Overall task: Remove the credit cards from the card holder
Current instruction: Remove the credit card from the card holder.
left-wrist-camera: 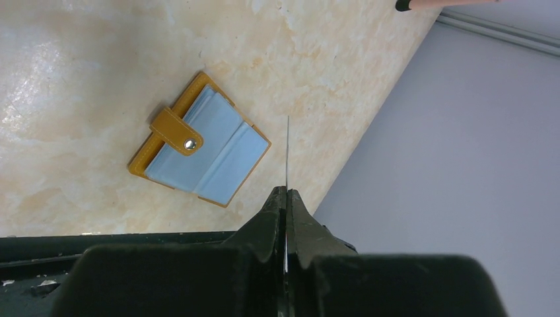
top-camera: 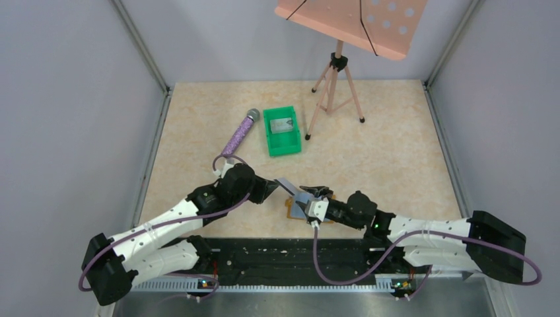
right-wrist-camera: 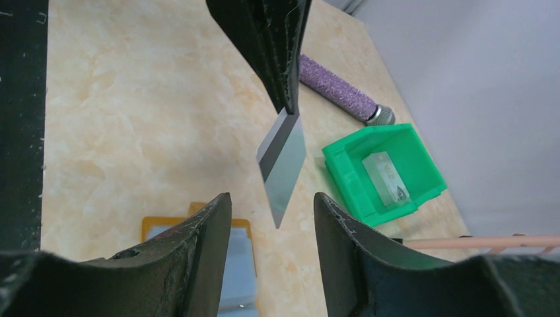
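Since it lies flat and open on the table (top-camera: 396,145) near the arm bases, the card holder (left-wrist-camera: 198,148) looks light, likely to slide unless pinned. Reaching inward, the left arm (top-camera: 172,218) has its left pincer (left-wrist-camera: 286,198) clenched on the top edge of one credit card (right-wrist-camera: 282,162), held aloft. The right pincer (right-wrist-camera: 272,218) is released, fingers flanking the lower end, not touching. Card: thin, stiff, slick; take the flat faces.

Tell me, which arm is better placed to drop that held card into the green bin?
Left, probably. The left gripper is shut on the credit card, and the green bin lies just ahead of it. The right gripper is open, holding nothing.
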